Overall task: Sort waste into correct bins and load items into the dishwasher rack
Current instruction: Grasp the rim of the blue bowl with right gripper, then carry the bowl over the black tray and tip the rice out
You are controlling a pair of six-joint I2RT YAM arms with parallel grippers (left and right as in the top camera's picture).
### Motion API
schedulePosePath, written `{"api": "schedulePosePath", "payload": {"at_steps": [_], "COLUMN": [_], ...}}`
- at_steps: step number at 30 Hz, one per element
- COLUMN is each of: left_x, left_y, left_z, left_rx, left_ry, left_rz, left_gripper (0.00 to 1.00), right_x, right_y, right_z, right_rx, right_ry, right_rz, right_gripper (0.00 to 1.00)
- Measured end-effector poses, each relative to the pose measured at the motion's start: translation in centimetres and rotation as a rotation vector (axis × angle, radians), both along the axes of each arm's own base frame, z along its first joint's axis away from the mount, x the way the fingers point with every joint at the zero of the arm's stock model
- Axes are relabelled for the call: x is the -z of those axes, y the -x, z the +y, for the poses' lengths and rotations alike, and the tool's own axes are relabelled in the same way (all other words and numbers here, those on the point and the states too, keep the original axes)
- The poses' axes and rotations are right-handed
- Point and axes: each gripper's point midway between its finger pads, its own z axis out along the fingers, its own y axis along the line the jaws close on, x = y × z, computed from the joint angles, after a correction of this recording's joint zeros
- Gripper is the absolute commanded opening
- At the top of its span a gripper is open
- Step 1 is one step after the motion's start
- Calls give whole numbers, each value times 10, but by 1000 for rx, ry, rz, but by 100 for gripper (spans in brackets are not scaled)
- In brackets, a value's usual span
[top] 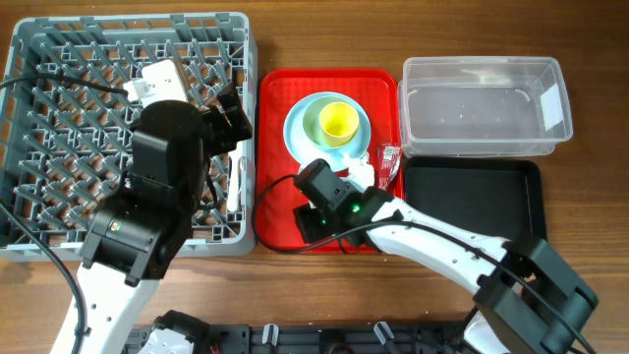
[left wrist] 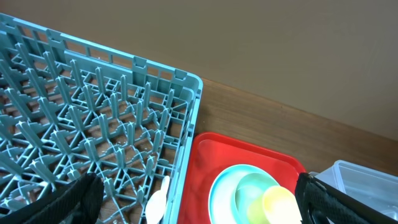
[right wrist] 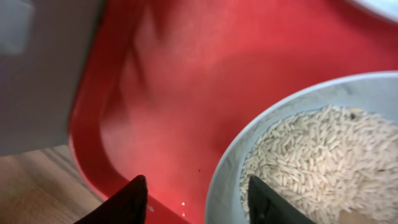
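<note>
In the right wrist view my right gripper [right wrist: 198,200] stands open astride the rim of the light blue bowl [right wrist: 231,155]. One finger is outside over the red tray [right wrist: 186,74], the other inside on the rice scraps [right wrist: 311,155]. Overhead, that gripper [top: 316,218] covers the bowl. The yellow cup [top: 337,120] sits in the pale green bowl [top: 316,124] on the light blue plate [top: 295,128]. A red wrapper [top: 390,162] and a white tissue [top: 362,171] lie beside them. My left gripper [top: 232,113] hangs open over the dishwasher rack [top: 59,59], where a white spoon [left wrist: 155,200] lies.
The clear tub [top: 486,103] stands at the back right, with the black tray [top: 472,202] in front of it. The red tray's raised lip [right wrist: 84,143] is just left of my right fingers. Cables run over the rack's left side.
</note>
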Motion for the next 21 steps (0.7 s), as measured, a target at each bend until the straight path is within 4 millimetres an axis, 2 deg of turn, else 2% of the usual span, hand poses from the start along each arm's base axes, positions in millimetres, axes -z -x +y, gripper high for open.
{"api": "schedulePosePath", "payload": {"at_steps": [1, 5, 8, 10, 13, 16, 18, 21], "left_x": [0, 0, 0, 0, 0, 0, 0, 0], "left_y": [0, 0, 0, 0, 0, 0, 0, 0], "left_z": [0, 0, 0, 0, 0, 0, 0, 0], "left_rx": [0, 0, 0, 0, 0, 0, 0, 0], "left_ry": [0, 0, 0, 0, 0, 0, 0, 0], "left_rz": [0, 0, 0, 0, 0, 0, 0, 0], "left_gripper": [100, 100, 100, 100, 100, 100, 100, 100], "right_x": [2, 2, 6, 8, 9, 7, 7, 4], "right_y": [0, 1, 0, -4, -9, -9, -8, -6], "right_z": [0, 0, -10, -21, -32, -35, -35, -38], "right_rx": [1, 6, 51, 97, 139, 141, 141, 143], "right_ry": [1, 2, 30, 49, 65, 73, 74, 87], "right_rz": [5, 9, 29, 52, 63, 62, 62, 67], "right_gripper": [38, 32, 24, 12, 10, 9, 4, 4]}}
